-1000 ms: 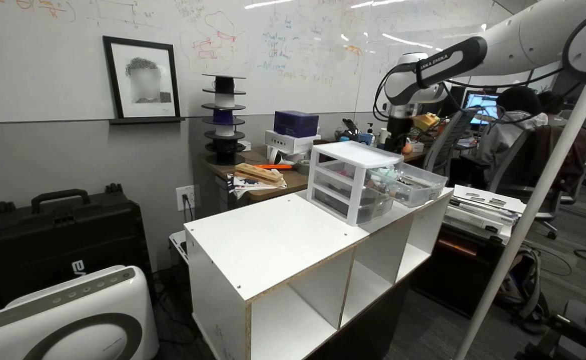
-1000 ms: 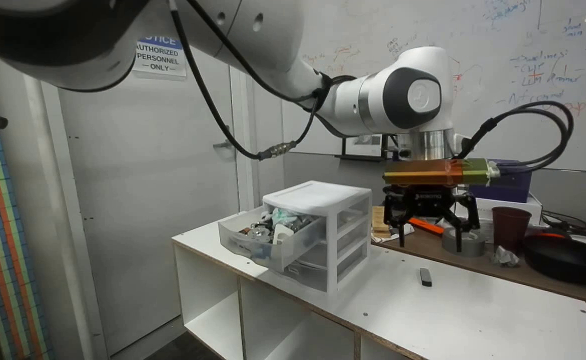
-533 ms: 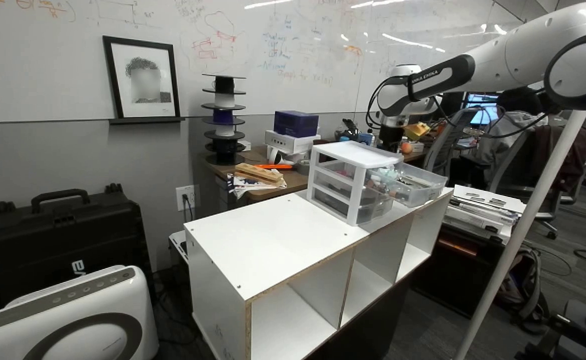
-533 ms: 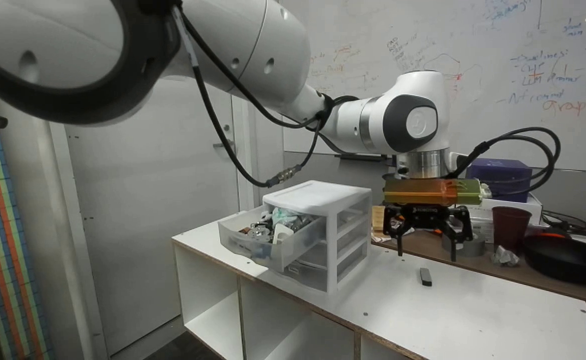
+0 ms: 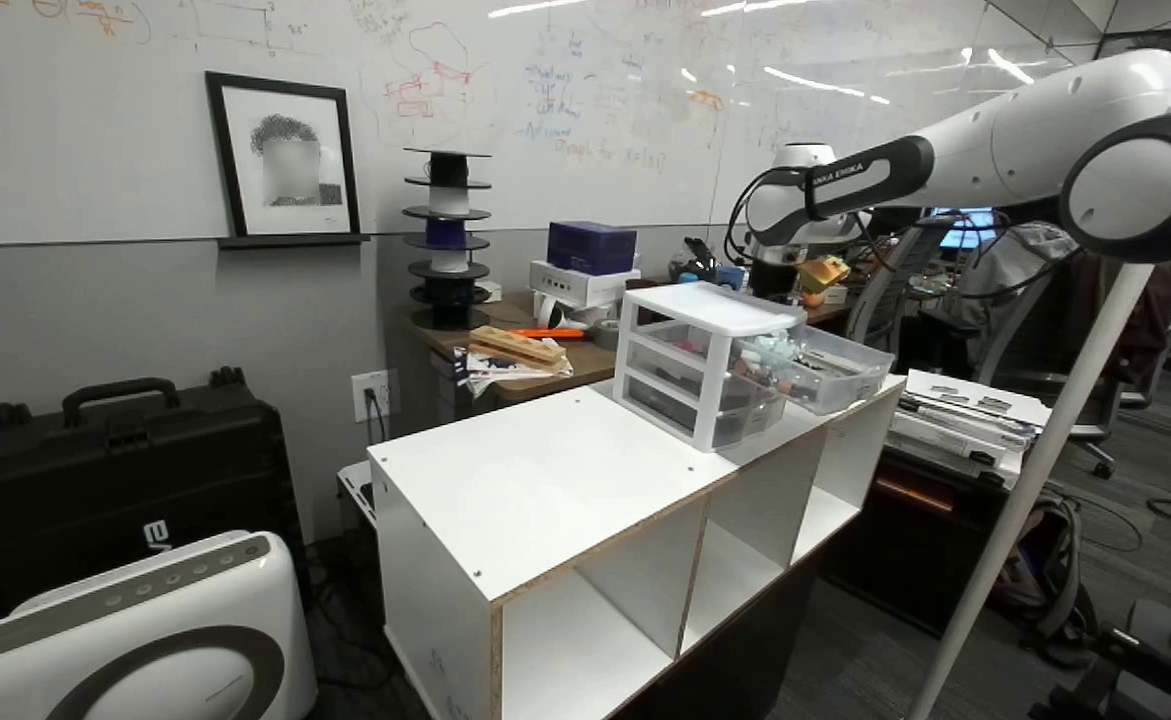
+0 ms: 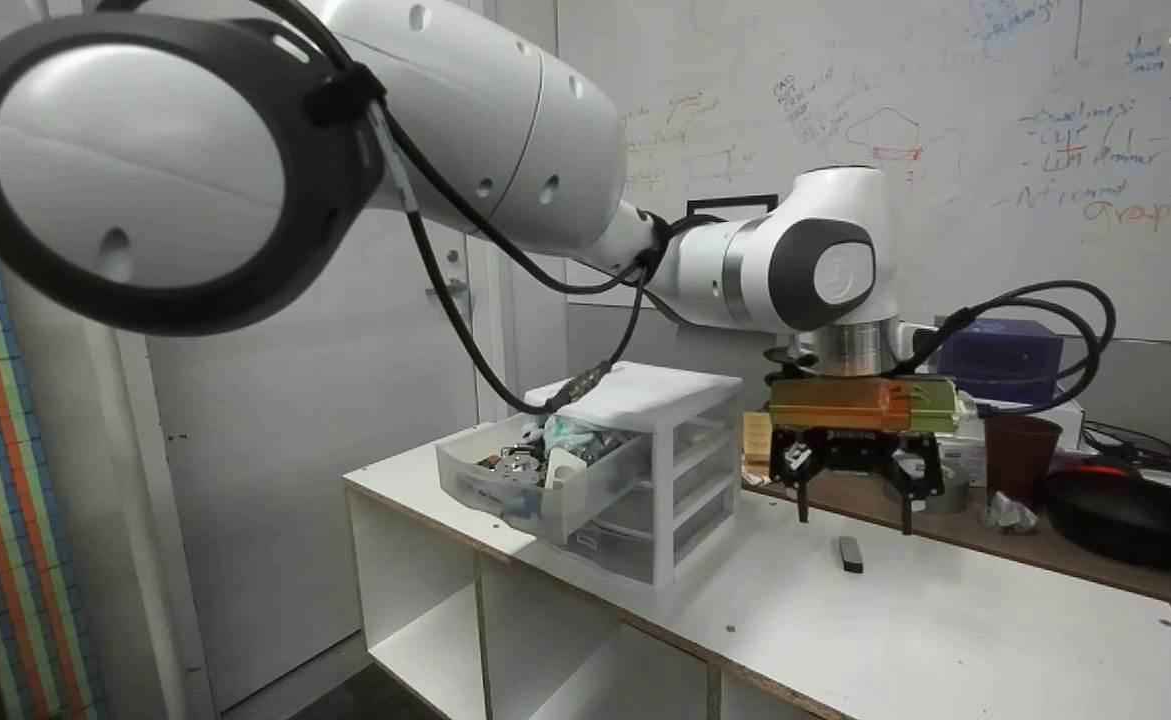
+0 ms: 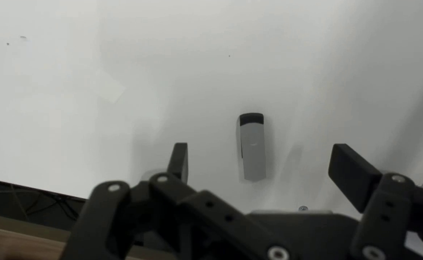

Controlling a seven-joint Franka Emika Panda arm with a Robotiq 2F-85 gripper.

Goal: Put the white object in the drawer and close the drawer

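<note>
On the white cabinet (image 6: 1005,630), right of the drawer (image 6: 505,500) in an exterior view, your grey stick (image 7: 253,151) lies with its long axis across the closing line of the end effector (image 6: 855,521), whose wide-spread, empty jaws straddle it from above.

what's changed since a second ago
The gripper has come down, jaws open, toward the small grey object; nothing was taken hold of or let go. Unchanged: that object lying on top of the white cabinet, and the drawer, pulled out with things in it.
</note>
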